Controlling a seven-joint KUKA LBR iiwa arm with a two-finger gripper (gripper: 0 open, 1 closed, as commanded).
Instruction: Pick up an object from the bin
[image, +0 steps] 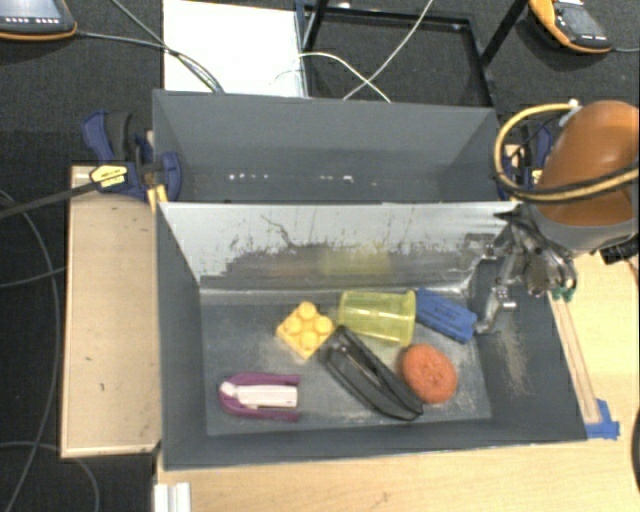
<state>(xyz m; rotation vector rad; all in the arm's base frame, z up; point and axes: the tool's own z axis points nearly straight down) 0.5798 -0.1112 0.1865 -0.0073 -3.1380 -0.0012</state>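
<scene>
1. The pincer (488, 305) hangs low on the right side of the grey bin (250, 250), near its back wall. From here I cannot tell whether it is wide or narrow.
2. Just to its left a blue block (446, 316) lies slantwise on the bin floor. I cannot tell whether the two touch.
3. Left of the blue block a yellow see-through cup (378, 316) lies on its side, with a yellow toy brick (305, 330) next to it.
4. Nearer the front sits an orange-red round scrubber (430, 373) with a long black thing (372, 378) against it. A purple-and-white piece (260, 394) lies apart at the front left.
</scene>
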